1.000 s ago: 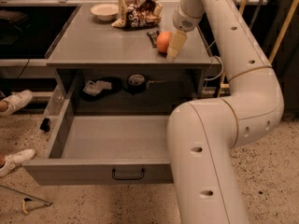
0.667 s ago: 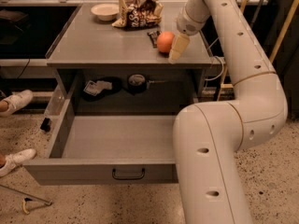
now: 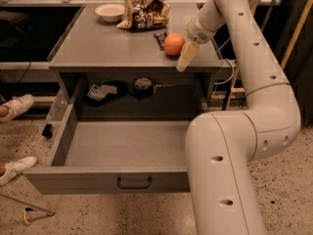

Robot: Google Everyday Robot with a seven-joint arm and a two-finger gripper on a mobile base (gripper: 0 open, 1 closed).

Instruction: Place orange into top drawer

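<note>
The orange (image 3: 173, 44) rests on the grey cabinet top (image 3: 98, 48), near its right front corner. My gripper (image 3: 187, 57) hangs from the arm just right of the orange, very close to it, pointing down over the top's front edge. The top drawer (image 3: 63, 136) is pulled wide open below; its grey inside is bare at the front. Its flat front panel carries a small dark handle (image 3: 133, 182). My arm's large lower link (image 3: 220, 170) covers the drawer's right end.
A white bowl (image 3: 110, 11) and a crumpled snack bag (image 3: 144, 13) stand at the back of the top. A small dark item (image 3: 160, 38) lies left of the orange. Dark objects (image 3: 143, 85) sit in the shaded back of the drawer. White shoes (image 3: 14, 106) are at the left.
My gripper has shifted slightly right and down, so more of the orange shows. The orange stays in the same spot on the top. The drawer has not moved.
</note>
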